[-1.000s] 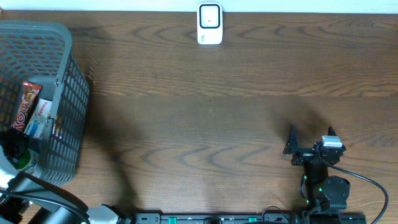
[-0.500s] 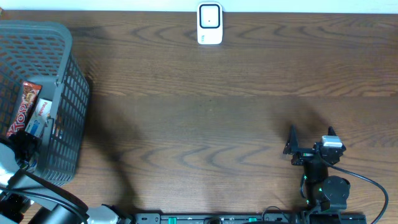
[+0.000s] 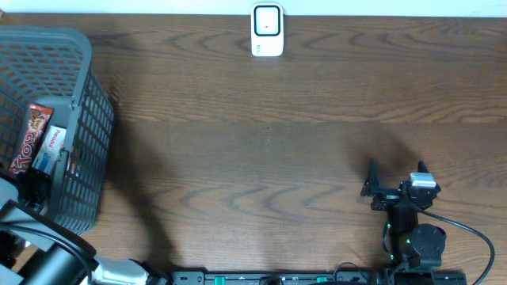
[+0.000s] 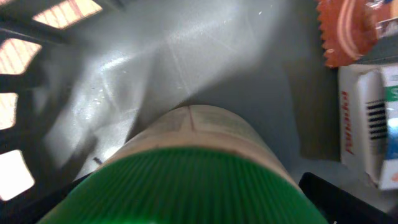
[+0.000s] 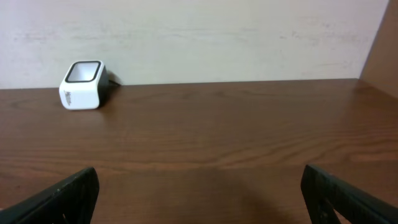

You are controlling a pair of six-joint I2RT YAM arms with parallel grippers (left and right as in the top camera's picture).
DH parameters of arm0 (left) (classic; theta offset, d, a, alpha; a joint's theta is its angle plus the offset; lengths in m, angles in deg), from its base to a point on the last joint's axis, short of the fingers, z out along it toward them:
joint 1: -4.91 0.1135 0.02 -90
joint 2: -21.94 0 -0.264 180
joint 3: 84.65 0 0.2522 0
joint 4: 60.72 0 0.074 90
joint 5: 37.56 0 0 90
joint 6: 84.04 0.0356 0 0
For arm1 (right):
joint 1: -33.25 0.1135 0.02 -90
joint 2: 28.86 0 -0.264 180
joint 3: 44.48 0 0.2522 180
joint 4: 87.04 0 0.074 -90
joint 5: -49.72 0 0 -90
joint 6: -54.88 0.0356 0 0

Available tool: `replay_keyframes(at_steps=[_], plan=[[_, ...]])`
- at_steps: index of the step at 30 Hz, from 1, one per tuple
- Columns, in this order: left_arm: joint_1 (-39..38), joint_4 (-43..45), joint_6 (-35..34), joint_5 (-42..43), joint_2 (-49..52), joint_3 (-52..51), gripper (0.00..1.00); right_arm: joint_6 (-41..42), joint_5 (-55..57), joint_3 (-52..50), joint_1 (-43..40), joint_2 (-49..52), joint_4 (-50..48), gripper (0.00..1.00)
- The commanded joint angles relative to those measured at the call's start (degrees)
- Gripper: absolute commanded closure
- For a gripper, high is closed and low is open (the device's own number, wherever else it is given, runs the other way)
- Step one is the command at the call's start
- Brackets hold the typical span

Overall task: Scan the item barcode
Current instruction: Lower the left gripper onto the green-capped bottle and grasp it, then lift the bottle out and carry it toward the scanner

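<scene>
L arm reached into the gray mesh basket (image 3: 91, 134) at the table's (image 3: 261, 142) L edge. Left gripper (image 3: 33, 188) sat low inside the basket, near its front corner. In the L wrist view its jaws were spread wide, one dark finger (image 4: 354, 199) showing at bottom R and a dark shape at bottom L. Between them, very close to the cam, was a green-capped container (image 4: 193, 186): ribbed green cap, tan body w/ a seam line, lying on the basket's gray floor. Couldn't tell if either finger touched it; nothing looked pinched.

Other stuff in the basket: a red-orange snack bar (image 3: 30, 131) w/ a crimped wrapper end, and just beside it a white box (image 3: 49, 150) w/ blue print and a barcode-like stripe patch on its side. Both lay to the R of the container in the wrist view, apart from it.

The white barcode scanner (image 3: 267, 30) stood at the table's far edge, approx centre, by the wall, well apart from the basket.

Right gripper (image 3: 395, 174) was at the near R side over bare wood, jaws fully apart, nothing between them, facing the scanner across the table.
</scene>
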Motion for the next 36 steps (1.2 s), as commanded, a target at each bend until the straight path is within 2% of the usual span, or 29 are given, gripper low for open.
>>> replay_keyframes(at_steps=[1, 4, 6, 14, 23, 29, 36], plan=[[0.5, 0.4, -0.8, 0.2, 1.0, -0.4, 0.09, -0.3, 0.3, -0.1, -0.1, -0.2, 0.2, 0.01], [0.5, 0.3, -0.8, 0.2, 0.9, -0.1, 0.25, -0.3, 0.3, -0.1, -0.1, -0.2, 0.2, 0.01], [0.5, 0.3, -0.8, 0.2, 0.8, 0.0, 0.30, -0.3, 0.3, -0.1, -0.1, -0.2, 0.2, 0.01], [0.5, 0.3, -0.9, 0.2, -2.6, 0.0, 0.30, -0.3, 0.3, -0.1, -0.1, -0.2, 0.2, 0.01], [0.4, -0.2, -2.4, 0.8, -18.3, 0.0, 0.31, -0.3, 0.3, -0.1, -0.1, -0.2, 0.2, 0.01], [0.4, 0.2, -4.8, 11.3, -29.4, 0.0, 0.32, -0.3, 0.3, -0.1, -0.1, -0.2, 0.2, 0.01], [0.4, 2.2, -9.5, 27.6, -39.7, 0.0, 0.31, -0.3, 0.3, -0.1, -0.1, -0.2, 0.2, 0.01]])
